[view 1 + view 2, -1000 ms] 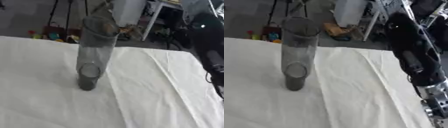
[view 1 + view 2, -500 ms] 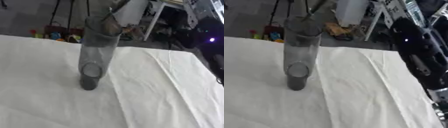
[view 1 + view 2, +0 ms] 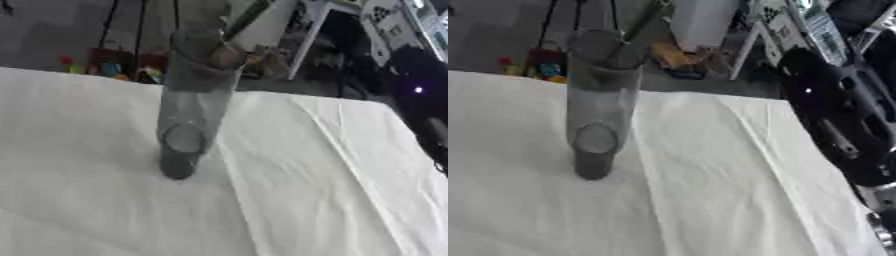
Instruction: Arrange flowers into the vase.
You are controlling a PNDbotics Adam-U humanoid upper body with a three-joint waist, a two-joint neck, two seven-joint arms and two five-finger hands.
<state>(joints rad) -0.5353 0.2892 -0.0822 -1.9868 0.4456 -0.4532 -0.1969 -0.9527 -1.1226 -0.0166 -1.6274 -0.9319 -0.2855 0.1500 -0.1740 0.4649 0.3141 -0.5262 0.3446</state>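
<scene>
A tall clear glass vase (image 3: 188, 100) stands upright on the white tablecloth (image 3: 289, 190), left of centre. A green flower stem (image 3: 645, 20) leans out of its mouth toward the upper right; the bloom is cut off by the top edge. My right arm (image 3: 833, 120), black with a silver joint low down, runs along the right side of the right eye view, well apart from the vase. Neither hand shows in either view.
The cloth lies in soft wrinkles across the table. Beyond the table's far edge are a white stand (image 3: 315, 30), dark equipment and some coloured items on the floor (image 3: 96, 65).
My right arm has come down slightly. The vase stands where it was with the stem in it; the view itself has shifted slightly.
</scene>
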